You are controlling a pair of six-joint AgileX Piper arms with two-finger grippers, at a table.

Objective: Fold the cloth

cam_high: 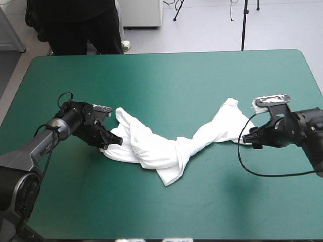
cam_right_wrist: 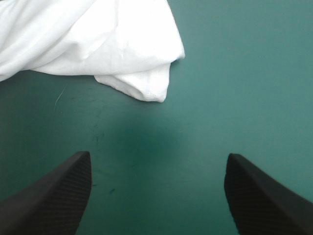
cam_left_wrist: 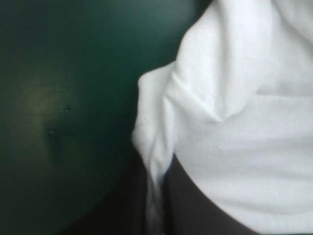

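T-shirt (cam_high: 151,148) lies twisted across mid-desk (cam_high: 166,75), running 9 to 3 o'clock. Left gripper (cam_high: 117,140) pinches its 9 o'clock end, probably as an anchor. Right gripper (cam_right_wrist: 157,156) spread, empty, cloth corner just ahead; apparently lining up a grasp.

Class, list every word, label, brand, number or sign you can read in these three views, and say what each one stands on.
None: no text can be read in any view.
The T-shirt is plain white, with no print or tag showing.
The teal-green cover bears no marking.
No lettering shows on the left gripper or the right gripper.
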